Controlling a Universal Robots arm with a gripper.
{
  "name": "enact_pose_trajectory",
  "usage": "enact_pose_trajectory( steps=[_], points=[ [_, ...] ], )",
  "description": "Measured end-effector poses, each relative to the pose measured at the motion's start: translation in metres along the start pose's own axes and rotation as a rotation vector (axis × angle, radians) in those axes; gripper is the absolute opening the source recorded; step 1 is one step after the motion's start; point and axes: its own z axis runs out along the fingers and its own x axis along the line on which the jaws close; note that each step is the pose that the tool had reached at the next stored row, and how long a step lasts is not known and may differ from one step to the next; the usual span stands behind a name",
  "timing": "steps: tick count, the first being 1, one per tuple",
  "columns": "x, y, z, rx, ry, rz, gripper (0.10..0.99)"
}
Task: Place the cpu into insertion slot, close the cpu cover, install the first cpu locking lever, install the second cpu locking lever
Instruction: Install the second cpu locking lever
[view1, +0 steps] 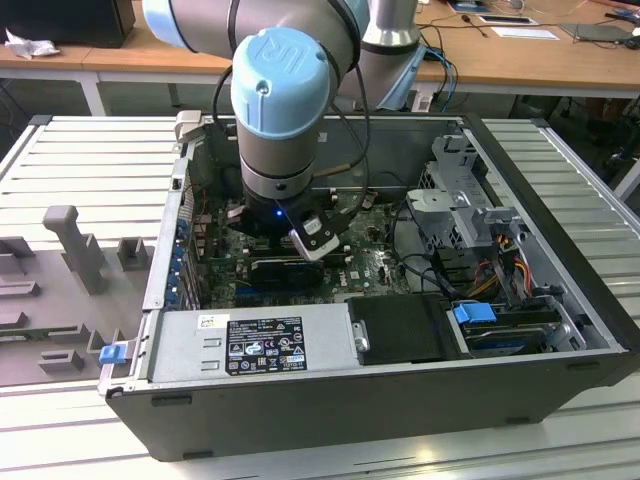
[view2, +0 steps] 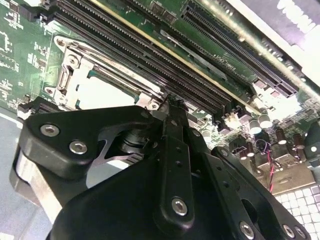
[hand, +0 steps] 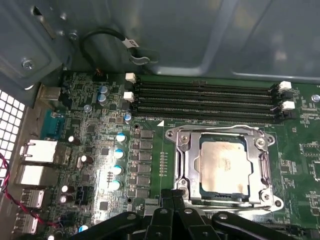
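The cpu (hand: 223, 166) lies seated in the insertion slot (hand: 182, 165) under the lowered cpu cover (hand: 264, 172); the gripper (hand: 172, 196), fingers pressed together and empty, hovers at the socket edge, where lever work calls for fine alignment.

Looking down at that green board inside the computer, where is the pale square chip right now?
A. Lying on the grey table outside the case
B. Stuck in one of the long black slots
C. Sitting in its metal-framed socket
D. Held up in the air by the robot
C: in the first wrist view the chip lies flat inside the socket, with the metal frame down around it.
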Motion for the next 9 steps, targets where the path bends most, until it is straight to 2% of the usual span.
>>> enact_pose_trajectory(
  steps=[3, 5, 9],
  points=[
    [0.0001, -0.0012, 0.0035, -0.014, -0.0007, -0.001, 0.106],
    [0.0004, -0.0013, 0.0036, -0.016, -0.0007, -0.001, 0.106],
    [0.0004, 0.0028, -0.0083, -0.016, -0.0008, -0.001, 0.106]
  ],
)
